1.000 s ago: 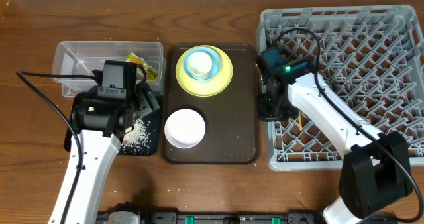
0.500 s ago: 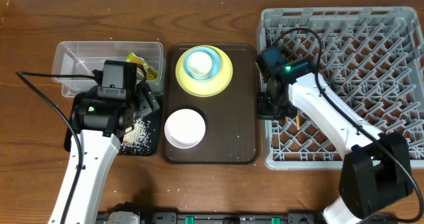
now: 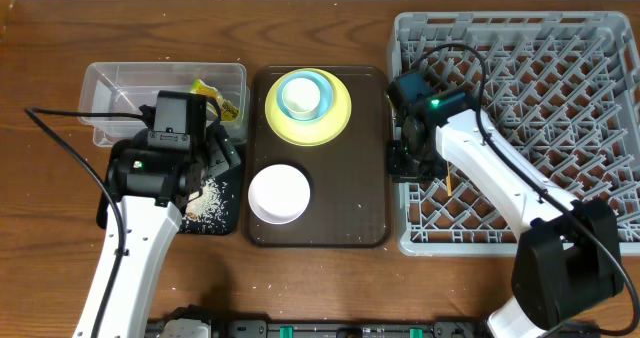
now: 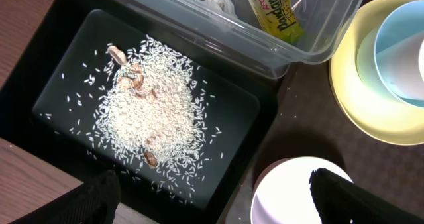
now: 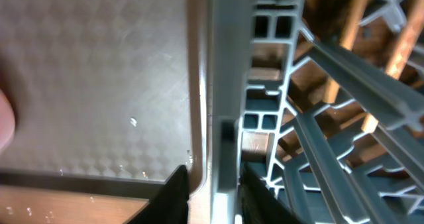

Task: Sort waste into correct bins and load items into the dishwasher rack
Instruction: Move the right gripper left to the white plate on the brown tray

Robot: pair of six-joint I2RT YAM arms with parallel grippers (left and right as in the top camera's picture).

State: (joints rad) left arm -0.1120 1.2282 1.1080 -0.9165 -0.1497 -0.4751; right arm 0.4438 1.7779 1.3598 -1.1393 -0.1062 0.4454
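The right gripper (image 5: 213, 191) is clamped astride the left wall of the dishwasher rack (image 3: 540, 88), just beside the brown tray (image 3: 350, 203). I judge it is positioning the rack. Next it must let go and fetch the yellow plate (image 3: 340, 121). The left gripper (image 4: 222, 197) hangs spread wide over the rice (image 4: 156, 118). An orange sliver (image 3: 450, 184) in the rack may be chopsticks; I cannot tell.
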